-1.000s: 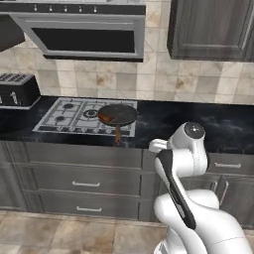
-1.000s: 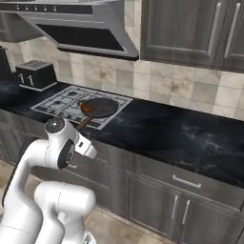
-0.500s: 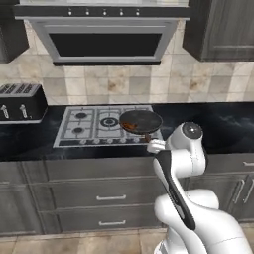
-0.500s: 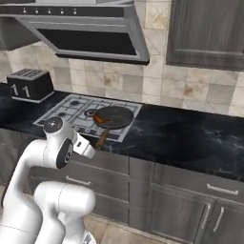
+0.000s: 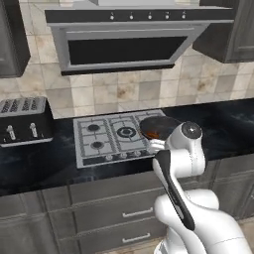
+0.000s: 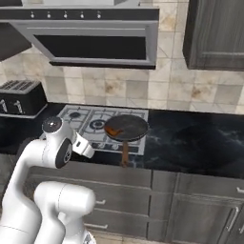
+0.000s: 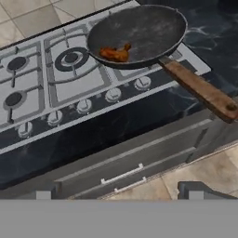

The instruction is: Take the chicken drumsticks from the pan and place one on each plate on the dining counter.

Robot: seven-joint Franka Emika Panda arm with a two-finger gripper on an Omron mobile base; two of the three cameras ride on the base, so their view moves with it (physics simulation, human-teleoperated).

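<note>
The base had swung to face the stove squarely, bringing the round dark wooden-handled pan [image 7: 137, 32] with its golden-orange chicken drumsticks [image 7: 115, 53] on the black-topped desk [image 6: 200, 143] nearer, fingers spread wide, empty.

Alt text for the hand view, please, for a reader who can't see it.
A dark frying pan holding orange chicken drumsticks sits at the stove's right edge, its wooden handle reaching out past the black counter edge. Grey drawers show below.
</note>
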